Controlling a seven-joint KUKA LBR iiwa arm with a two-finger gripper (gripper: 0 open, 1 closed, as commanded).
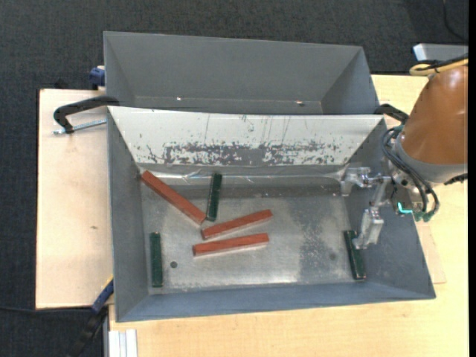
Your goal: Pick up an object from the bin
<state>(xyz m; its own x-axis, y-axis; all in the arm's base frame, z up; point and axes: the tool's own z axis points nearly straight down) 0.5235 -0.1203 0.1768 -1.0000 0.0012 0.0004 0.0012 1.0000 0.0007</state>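
Grey bin, camera view: I am seeing the gripper hanging by the right wall, just at the far end of a dark green bar lying in the near right corner; whether it is gripping or open, I am unable to tell.

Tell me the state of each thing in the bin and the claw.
Long red bar: lying loose, back left.
Middle green bar: lying loose beside it.
Upper red bar: flat, loose.
Lower red bar: flat, loose.
Left green bar: flat by left wall.
Right green bar: lying by right wall.
Claw: low over right green bar's end.
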